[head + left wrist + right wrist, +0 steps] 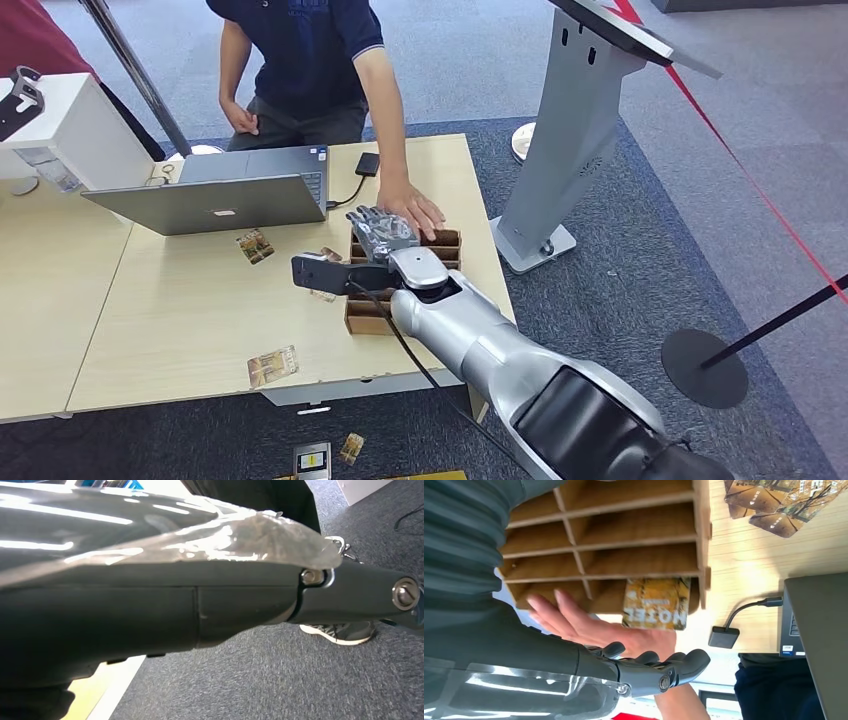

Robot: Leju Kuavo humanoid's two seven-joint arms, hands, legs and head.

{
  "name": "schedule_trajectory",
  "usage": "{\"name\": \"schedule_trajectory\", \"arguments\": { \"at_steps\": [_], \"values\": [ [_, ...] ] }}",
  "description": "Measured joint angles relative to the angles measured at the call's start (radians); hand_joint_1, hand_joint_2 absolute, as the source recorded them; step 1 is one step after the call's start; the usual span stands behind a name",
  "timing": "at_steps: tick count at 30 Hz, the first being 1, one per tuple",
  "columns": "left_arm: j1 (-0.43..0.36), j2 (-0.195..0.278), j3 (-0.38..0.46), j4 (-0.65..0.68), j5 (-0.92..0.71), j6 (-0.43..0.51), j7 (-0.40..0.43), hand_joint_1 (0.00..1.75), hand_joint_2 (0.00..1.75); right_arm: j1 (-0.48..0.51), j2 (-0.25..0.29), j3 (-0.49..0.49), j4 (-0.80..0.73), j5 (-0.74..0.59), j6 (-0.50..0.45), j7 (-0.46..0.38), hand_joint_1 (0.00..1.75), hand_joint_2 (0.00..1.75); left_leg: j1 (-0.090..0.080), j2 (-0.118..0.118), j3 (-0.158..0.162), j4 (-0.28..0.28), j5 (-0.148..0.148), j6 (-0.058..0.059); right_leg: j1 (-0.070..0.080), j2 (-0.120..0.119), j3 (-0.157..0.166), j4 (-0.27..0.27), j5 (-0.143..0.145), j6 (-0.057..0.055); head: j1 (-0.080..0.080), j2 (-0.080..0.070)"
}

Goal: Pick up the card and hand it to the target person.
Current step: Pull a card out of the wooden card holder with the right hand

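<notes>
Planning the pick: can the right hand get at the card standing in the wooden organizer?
Probably not cleanly: the right hand hovers close, but a person's hand rests on the organizer beside the card.

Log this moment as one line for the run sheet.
right hand: over wooden organizer, empty | card: in end slot | person's hand: on organizer | handover: not yet begun
</notes>
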Motion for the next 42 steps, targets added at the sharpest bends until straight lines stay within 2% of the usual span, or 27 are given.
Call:
{"name": "schedule_trajectory", "arguments": {
  "at_steps": [22, 28, 35, 38, 42],
  "values": [
    [0.002, 0.000, 0.000, 0.000, 0.003, 0.005, 0.007, 0.00, 0.00, 0.000, 0.001, 0.002, 0.000, -0.019, -0.027, 0.017, 0.01, 1.75, 0.000, 0.000, 0.000, 0.000, 0.000, 0.000, 0.000, 0.000, 0.000, 0.000, 0.000, 0.000, 0.000, 0.000],
    [0.002, 0.000, 0.000, 0.000, 0.001, 0.005, 0.007, 0.00, 0.00, -0.003, 0.001, 0.002, -0.001, -0.034, -0.044, 0.018, 0.32, 1.75, 0.000, 0.000, 0.000, 0.000, 0.000, 0.000, 0.000, 0.000, 0.000, 0.000, 0.000, 0.000, 0.000, 0.000],
    [0.001, 0.000, 0.000, 0.000, 0.002, 0.005, 0.003, 0.00, 0.00, -0.009, 0.000, 0.002, -0.001, -0.040, -0.045, 0.031, 0.42, 1.75, 0.000, 0.000, 0.000, 0.000, 0.000, 0.000, 0.000, 0.000, 0.000, 0.000, 0.000, 0.000, 0.000, 0.000],
    [0.001, 0.000, 0.000, 0.000, 0.002, 0.005, 0.001, 0.00, 0.00, -0.009, 0.000, 0.002, 0.000, -0.041, -0.041, 0.038, 0.62, 1.75, 0.000, 0.000, 0.000, 0.000, 0.000, 0.000, 0.000, 0.000, 0.000, 0.000, 0.000, 0.000, 0.000, 0.000],
    [0.001, 0.000, 0.000, 0.000, 0.003, 0.005, 0.001, 0.00, 0.00, -0.009, -0.004, 0.002, 0.002, -0.042, -0.036, 0.051, 0.58, 1.75, 0.000, 0.000, 0.000, 0.000, 0.000, 0.000, 0.000, 0.000, 0.000, 0.000, 0.000, 0.000, 0.000, 0.000]
  ]
}}
